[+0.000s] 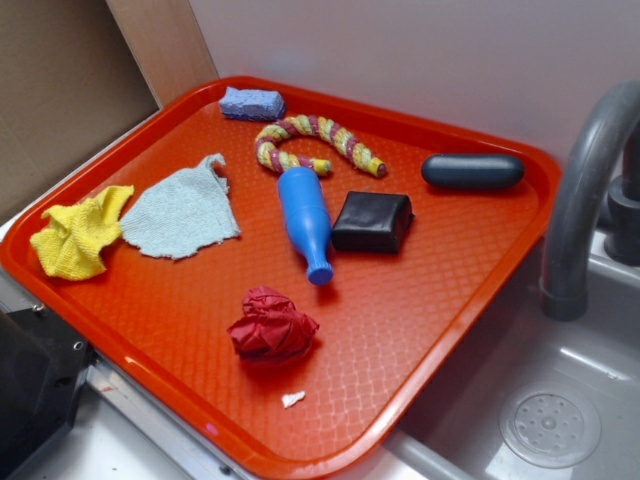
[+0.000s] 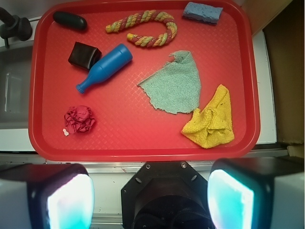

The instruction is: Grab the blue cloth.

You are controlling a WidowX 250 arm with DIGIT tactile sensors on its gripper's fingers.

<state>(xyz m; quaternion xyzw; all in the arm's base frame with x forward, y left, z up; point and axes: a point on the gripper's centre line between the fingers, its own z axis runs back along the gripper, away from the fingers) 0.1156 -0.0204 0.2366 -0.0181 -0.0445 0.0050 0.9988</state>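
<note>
The blue cloth point(image 1: 182, 212) point(image 2: 175, 84) is a pale blue-grey rag with ragged edges. It lies flat on the red tray point(image 1: 420, 300) point(image 2: 143, 138), left of centre in the exterior view, beside a crumpled yellow cloth point(image 1: 78, 235) point(image 2: 212, 119). In the wrist view my gripper point(image 2: 150, 198) is open, its two pale fingertips point(image 2: 69, 202) far apart with nothing between them. It hangs high, back over the tray's near rim, well away from the cloth. The gripper does not show in the exterior view.
Also on the tray: a blue plastic bottle point(image 1: 305, 222), a black block point(image 1: 372, 221), a rope toy point(image 1: 315, 142), a periwinkle sponge point(image 1: 251, 103), a dark oval object point(image 1: 472, 170) and a crumpled red cloth point(image 1: 271, 326). A sink point(image 1: 550, 420) with a grey faucet point(image 1: 580, 210) lies to the right.
</note>
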